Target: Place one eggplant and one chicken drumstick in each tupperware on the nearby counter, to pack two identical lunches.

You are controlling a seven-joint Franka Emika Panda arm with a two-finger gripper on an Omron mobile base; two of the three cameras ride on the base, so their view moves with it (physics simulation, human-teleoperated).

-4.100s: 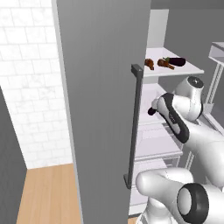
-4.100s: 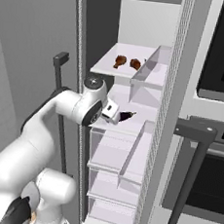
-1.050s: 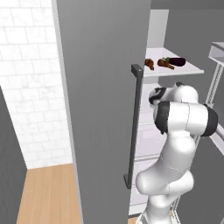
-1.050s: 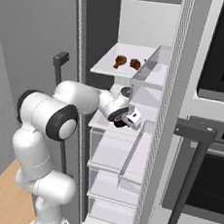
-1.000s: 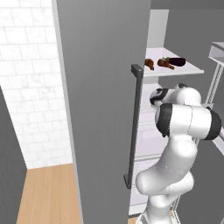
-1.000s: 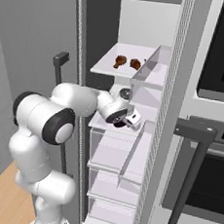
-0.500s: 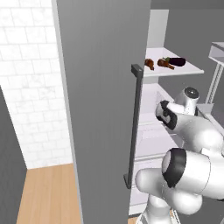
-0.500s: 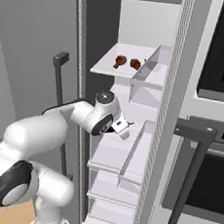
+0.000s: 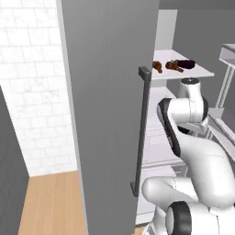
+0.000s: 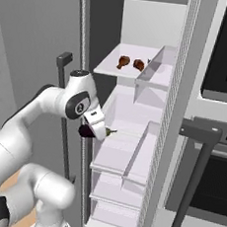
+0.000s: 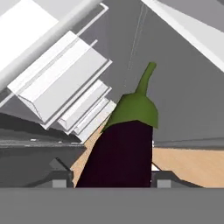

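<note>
My gripper [image 10: 96, 125] is shut on a dark purple eggplant [image 10: 87, 131] with a green cap, at the left edge of the open fridge's middle shelf. In the hand view the eggplant [image 11: 122, 148] sits between the gripper's [image 11: 113, 176] two fingertips, stem pointing away. On the top shelf lie two chicken drumsticks [image 10: 123, 62] [image 10: 139, 64]. The left base view shows the drumsticks [image 9: 157, 66] [image 9: 173, 65] beside another eggplant [image 9: 187, 64]. The tupperware and the counter are out of view.
The open grey fridge door [image 9: 105, 114] with its dark bar handle [image 9: 141, 133] stands left of the arm. White shelves [image 10: 126, 151] and door bins [image 10: 157, 70] fill the fridge. An oven with a bar handle [image 10: 200, 159] stands to the right.
The gripper has drawn back to the left and slightly down, out from over the fridge shelf, with the eggplant in it. The arm's elbow has swung round.
</note>
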